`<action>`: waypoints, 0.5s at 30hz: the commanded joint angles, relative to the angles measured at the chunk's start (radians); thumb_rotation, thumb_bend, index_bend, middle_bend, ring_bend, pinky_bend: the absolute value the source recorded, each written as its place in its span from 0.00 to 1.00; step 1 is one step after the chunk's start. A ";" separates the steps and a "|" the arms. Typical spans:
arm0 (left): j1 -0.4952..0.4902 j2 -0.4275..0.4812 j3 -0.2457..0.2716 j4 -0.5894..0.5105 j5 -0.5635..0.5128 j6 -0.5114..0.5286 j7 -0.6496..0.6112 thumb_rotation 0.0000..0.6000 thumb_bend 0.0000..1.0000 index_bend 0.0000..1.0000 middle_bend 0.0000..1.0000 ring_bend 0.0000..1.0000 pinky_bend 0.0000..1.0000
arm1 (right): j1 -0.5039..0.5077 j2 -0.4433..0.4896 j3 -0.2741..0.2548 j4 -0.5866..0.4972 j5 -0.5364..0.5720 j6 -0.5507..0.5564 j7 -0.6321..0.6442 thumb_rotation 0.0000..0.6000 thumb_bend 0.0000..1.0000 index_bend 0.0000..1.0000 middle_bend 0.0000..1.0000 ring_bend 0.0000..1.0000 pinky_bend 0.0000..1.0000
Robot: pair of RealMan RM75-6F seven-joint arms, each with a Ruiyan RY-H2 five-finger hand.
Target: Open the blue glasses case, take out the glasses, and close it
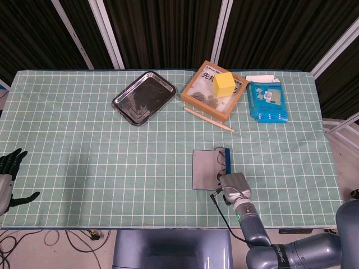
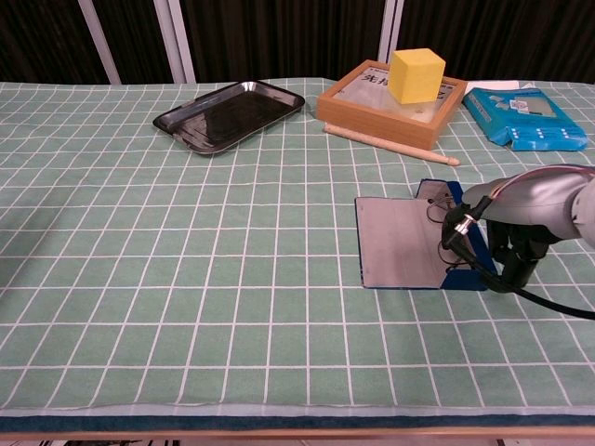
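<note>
The blue glasses case (image 2: 437, 242) lies open on the table, its flat grey lid (image 1: 204, 168) folded out like a smooth matte sheet and the blue tray part along the side furthest from the dark metal tray. The thin wire-frame glasses (image 1: 220, 162) are still inside it, the rims showing against the lining.

The right hand (image 2: 514, 249), grey metal shell with dark fingers pointing down, sits just beside the case's near blue corner. Can't really tell if the fingers are touching the case or holding anything, so I'm not calling it. A black cable loops off the wrist over that corner. The left hand (image 1: 8, 174) is way off from the case at the table's edge, dark fingers spread apart and nothing in them.

Behind the case: a pale wooden stick (image 2: 390, 144) lying slantwise, then a shallow wooden box (image 2: 372, 104) with printed paper and a yellow cube (image 2: 416, 74) on top. A blue plastic packet (image 2: 526, 115) sits beside the box, a small white object (image 1: 261, 77) right behind the packet. The glossy dark metal tray (image 2: 231, 113), rectangular with rounded corners, sits on the box's other side.

All on a green cloth (image 2: 186, 279) with a white grid. Dark curtains with pale metal posts behind the table.
</note>
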 commanded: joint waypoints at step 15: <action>0.003 0.000 0.001 0.001 0.006 0.008 -0.001 1.00 0.00 0.00 0.00 0.00 0.00 | -0.048 0.024 -0.041 -0.035 -0.027 0.020 -0.001 1.00 0.49 0.30 0.90 0.98 1.00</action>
